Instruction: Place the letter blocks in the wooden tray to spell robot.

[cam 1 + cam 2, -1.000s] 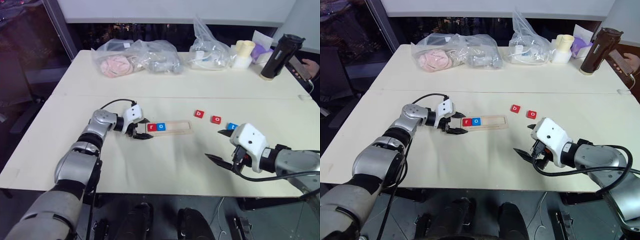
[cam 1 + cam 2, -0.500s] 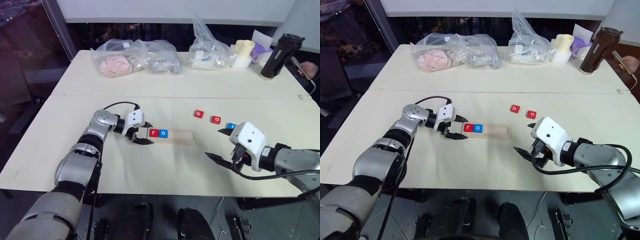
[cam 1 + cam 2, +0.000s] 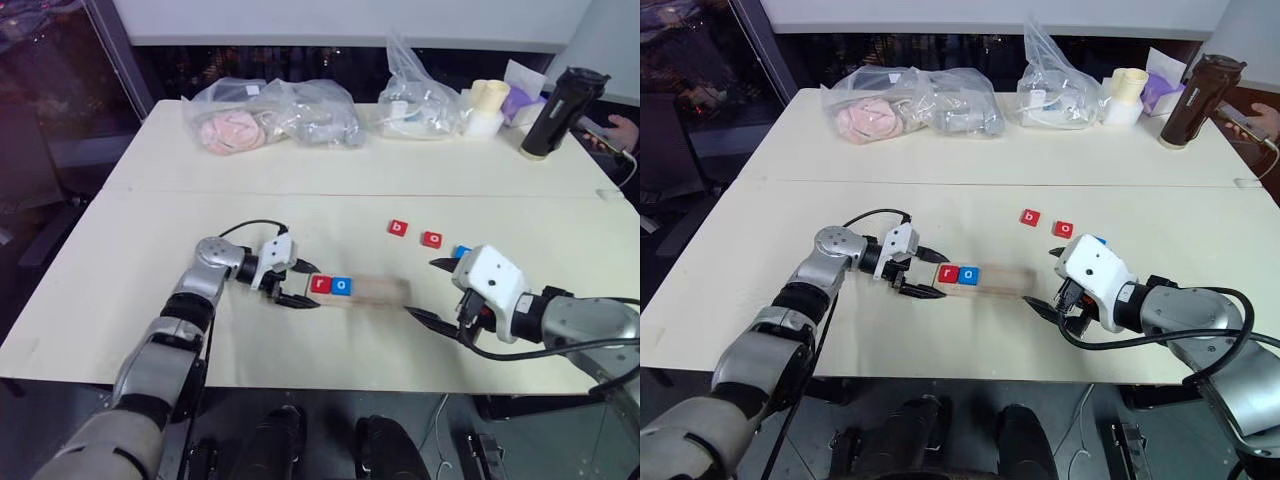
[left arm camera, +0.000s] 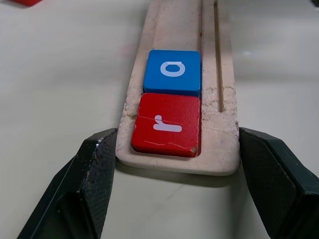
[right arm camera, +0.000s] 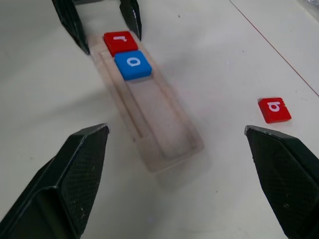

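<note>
The wooden tray [image 3: 372, 290] lies on the table with a red r block [image 3: 320, 284] and a blue o block [image 3: 342, 286] side by side at its left end. My left gripper [image 3: 306, 284] is shut on that end, one finger on each long side, as the left wrist view shows around the tray [image 4: 219, 64]. A red b block [image 3: 398, 228], a red o block [image 3: 431, 239] and a blue block [image 3: 462, 251], partly hidden, lie loose behind my right gripper [image 3: 423, 289]. That gripper is open and empty, just off the tray's right end.
Clear plastic bags [image 3: 270, 115] [image 3: 420, 95], pale cups [image 3: 487, 105] and a dark bottle [image 3: 558, 100] stand along the table's far side. A person's hand [image 3: 622, 130] holding a phone shows at the far right edge. A seam [image 3: 150, 192] crosses the table.
My left gripper has pulled the tray, with the r and o blocks in it, toward the near edge and to the right. The right gripper has stayed put.
</note>
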Robot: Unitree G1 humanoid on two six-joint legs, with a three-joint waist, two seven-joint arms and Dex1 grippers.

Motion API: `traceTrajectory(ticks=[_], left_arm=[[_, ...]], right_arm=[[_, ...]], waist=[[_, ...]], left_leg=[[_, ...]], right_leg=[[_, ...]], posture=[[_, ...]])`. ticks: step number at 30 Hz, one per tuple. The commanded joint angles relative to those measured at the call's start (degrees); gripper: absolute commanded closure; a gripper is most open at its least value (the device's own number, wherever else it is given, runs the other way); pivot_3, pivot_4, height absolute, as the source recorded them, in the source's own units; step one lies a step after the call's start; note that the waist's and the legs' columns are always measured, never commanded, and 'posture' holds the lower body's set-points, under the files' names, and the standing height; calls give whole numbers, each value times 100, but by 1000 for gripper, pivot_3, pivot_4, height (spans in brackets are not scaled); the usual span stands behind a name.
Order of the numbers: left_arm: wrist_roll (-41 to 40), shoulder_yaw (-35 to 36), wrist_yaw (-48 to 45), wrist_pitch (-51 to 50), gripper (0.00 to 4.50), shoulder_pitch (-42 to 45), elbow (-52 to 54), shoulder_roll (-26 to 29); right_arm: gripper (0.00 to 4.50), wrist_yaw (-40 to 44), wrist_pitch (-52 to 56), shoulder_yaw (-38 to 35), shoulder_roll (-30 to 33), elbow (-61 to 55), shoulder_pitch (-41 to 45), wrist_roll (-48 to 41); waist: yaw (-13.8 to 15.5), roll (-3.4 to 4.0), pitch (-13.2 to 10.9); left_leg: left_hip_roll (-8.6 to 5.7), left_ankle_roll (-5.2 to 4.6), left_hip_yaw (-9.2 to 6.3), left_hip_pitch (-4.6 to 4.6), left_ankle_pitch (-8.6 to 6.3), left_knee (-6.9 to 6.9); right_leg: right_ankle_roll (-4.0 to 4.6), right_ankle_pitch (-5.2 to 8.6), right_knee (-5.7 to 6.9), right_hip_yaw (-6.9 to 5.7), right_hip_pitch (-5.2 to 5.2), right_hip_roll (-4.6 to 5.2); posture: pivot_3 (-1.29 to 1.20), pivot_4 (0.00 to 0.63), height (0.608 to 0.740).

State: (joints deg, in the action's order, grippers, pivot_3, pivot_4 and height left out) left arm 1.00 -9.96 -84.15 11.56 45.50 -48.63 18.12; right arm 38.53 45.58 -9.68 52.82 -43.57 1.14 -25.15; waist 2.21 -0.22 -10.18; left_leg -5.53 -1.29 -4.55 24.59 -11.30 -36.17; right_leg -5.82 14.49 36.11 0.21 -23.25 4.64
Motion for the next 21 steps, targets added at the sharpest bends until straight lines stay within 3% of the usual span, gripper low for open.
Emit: traceTrajectory(ticks=[1, 7, 15, 21], left_arm=[[78, -250, 66, -217, 1359, -225, 562, 67], [537, -624, 812, -651, 1359, -619, 1863, 297], [414, -826, 1147, -2073, 1359, -1107, 3370, 380], [326, -985, 1308, -2455, 1359, -1327, 3922, 436]], right_arm=[[0, -24, -50, -32, -35, -98, 120, -24], [0, -5, -52, 24, -36, -106, 138, -27], [0, -4, -51, 78, -29, -119, 146, -23], [0, -13, -35, 76, -37, -141, 130, -35]], waist=[[2, 0, 0], [8, 1, 0], [9, 1, 0], [7, 1, 0]], left_leg=[[0, 0, -1, 0, 0, 1], [0, 1, -1, 0, -1, 1], [0, 2, -2, 0, -1, 1], [0, 4, -2, 0, -2, 2]], right_leg=[[0, 0, 0, 0, -1, 0], [9, 5, 0, 2, -1, 1], [18, 10, -2, 3, 1, 2], [19, 10, -3, 2, 0, 2]], posture=[[0, 150, 738], [0, 150, 738], [0, 150, 738], [0, 150, 738]])
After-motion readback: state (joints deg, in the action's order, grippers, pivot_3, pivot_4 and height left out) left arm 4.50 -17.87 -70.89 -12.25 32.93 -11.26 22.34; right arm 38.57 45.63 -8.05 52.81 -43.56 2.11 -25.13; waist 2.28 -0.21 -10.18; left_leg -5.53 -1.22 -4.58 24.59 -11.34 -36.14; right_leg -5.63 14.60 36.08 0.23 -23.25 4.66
